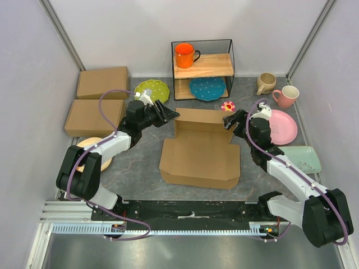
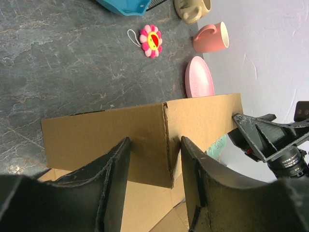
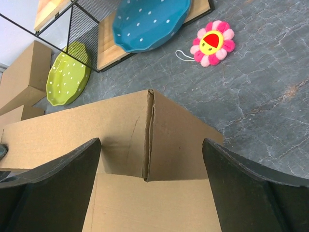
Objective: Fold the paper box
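Observation:
The brown paper box [image 1: 199,154] lies open in the middle of the table, its back panel [image 1: 202,119] standing upright with the side flaps bent. My left gripper [image 1: 171,115] is open at the panel's left end. In the left wrist view [image 2: 153,159] the folded corner of the panel [image 2: 106,140] sits between the spread fingers [image 2: 116,169]. My right gripper [image 1: 229,120] is open at the panel's right end. In the right wrist view [image 3: 149,154] the fingers [image 3: 72,174] stand wide apart on either side of the panel's corner [image 3: 120,125].
Two folded cardboard boxes [image 1: 102,82] lie at the back left. A green plate [image 1: 152,89] and a wire shelf [image 1: 203,67] with an orange mug and a blue plate stand behind. A flower toy [image 1: 228,105], two mugs [image 1: 287,96], a pink plate [image 1: 282,126] and a green dish [image 1: 303,158] are on the right.

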Available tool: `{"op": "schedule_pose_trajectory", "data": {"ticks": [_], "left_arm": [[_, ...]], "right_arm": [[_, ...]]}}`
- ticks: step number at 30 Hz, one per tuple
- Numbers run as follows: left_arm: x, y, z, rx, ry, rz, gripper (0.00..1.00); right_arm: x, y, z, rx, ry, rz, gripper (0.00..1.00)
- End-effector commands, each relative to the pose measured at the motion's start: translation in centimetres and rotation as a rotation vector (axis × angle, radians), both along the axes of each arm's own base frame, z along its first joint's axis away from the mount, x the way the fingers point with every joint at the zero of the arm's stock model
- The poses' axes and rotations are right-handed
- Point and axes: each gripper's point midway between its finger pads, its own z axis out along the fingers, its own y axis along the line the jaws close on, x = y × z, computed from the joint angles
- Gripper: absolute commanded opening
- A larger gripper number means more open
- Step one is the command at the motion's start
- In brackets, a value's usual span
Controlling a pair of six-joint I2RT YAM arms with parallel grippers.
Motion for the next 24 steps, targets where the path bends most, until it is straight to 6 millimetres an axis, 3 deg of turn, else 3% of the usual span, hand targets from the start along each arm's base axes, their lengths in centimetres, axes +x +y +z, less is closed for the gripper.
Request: {"op": "schedule_pose_trajectory", "data": {"ticks": [1,7,11,16,24], "left_arm": [[-0.9,-0.6,-0.8,0.037,0.030,-0.076,0.53],[-0.3,0.2,0.7,0.029,0.017,-0.069,0.57],[0.1,0.8,1.2,0.027,0.016,-0.063,0.61],[0.5,1.8,2.0,0.023,-0.001,-0.047,0.63],[1.0,1.6,2.8,0.009,-0.018,-0.062,0.62]], "right_arm": [[0.6,0.7,3.4,0.021,-0.073,0.049,0.95],[1.1,0.4,5.5,0.065,-0.099,0.071,0.98],[1.2,0.5,5.8,0.086,-0.095,0.095,0.98],[1.3,-0.5,5.2,0.098,-0.087,0.062,0.98],[1.3,-1.2,2.6,0.103,-0.044,0.046,0.92]]}}
